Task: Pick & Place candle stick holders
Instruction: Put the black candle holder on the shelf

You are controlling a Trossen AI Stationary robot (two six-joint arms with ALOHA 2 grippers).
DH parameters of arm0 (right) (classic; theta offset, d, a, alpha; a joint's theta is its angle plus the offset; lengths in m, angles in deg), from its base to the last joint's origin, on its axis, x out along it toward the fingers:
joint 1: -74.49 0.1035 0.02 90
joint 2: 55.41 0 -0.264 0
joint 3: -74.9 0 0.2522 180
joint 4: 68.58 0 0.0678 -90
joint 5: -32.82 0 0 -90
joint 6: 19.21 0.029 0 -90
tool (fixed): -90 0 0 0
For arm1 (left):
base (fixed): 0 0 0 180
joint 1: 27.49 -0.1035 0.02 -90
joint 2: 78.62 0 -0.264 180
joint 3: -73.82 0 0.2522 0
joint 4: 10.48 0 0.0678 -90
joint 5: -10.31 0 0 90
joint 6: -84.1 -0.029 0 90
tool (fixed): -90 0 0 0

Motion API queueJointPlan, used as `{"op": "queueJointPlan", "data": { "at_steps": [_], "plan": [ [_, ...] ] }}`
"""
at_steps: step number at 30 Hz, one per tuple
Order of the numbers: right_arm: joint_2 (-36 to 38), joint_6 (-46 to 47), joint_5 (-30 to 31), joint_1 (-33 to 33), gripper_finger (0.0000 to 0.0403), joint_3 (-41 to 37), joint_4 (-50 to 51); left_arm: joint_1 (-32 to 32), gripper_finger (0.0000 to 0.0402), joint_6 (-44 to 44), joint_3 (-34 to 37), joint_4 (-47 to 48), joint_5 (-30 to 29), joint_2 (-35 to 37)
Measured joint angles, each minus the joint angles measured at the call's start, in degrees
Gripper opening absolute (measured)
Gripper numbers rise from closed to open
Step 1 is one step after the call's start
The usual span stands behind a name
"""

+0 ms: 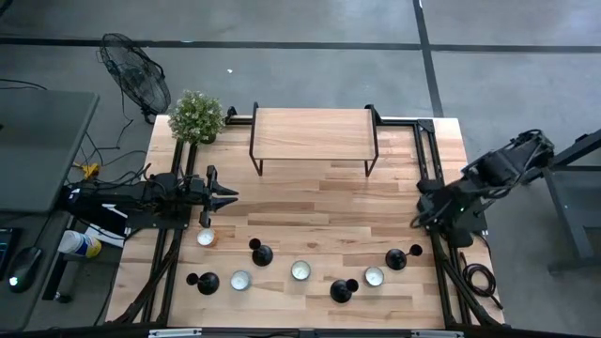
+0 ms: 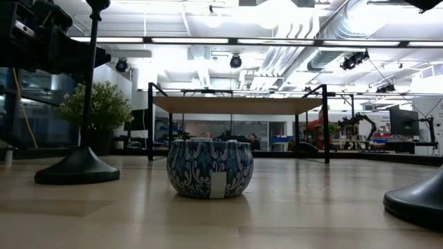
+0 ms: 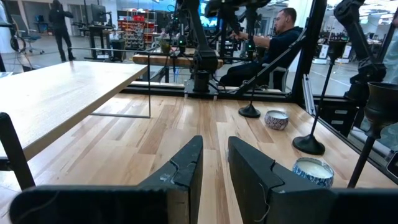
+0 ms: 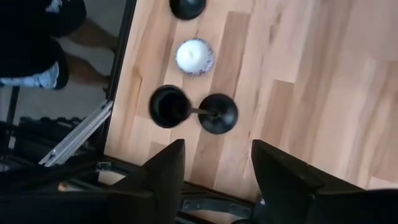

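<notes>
Four slim black candle stick holders stand upright on their round bases along the table's near part: at the left [image 1: 205,282], left of middle [image 1: 261,253], right of middle [image 1: 341,289] and right [image 1: 399,258]. My right gripper [image 1: 419,222] is open and empty above the right holder; its wrist view looks down on that holder [image 4: 194,112] just ahead of the fingertips [image 4: 214,165]. My left gripper [image 1: 225,195] is open and empty at the table's left, pointing toward the right edge; it also shows in its wrist view [image 3: 214,168].
A wooden riser shelf [image 1: 315,127] on black legs stands at the far middle, and a potted plant [image 1: 197,117] at the far left corner. Low round candles [image 1: 206,238] [image 1: 240,280] [image 1: 300,270] [image 1: 374,276] sit among the holders. People show in the room beyond the table [image 3: 280,37].
</notes>
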Motion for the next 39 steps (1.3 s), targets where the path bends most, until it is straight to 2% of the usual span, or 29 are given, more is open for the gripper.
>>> {"op": "queueJointPlan", "data": {
  "at_steps": [9,15,39],
  "plan": [
    [-5.84,0.04,0.58,4.81,0.0162,-0.02,-2.05,-0.01,0.0074,0.01,-0.02,0.02,0.0,-0.01],
    [-8.39,0.13,1.02,5.12,0.0154,-0.02,-5.21,0.0,0.0074,0.01,0.0,0.02,0.0,-0.02],
    [-13.28,2.49,2.81,5.08,0.0153,-0.04,-1.8,-0.02,0.0074,0.01,-0.01,0.01,0.0,0.0]
  ]
}}
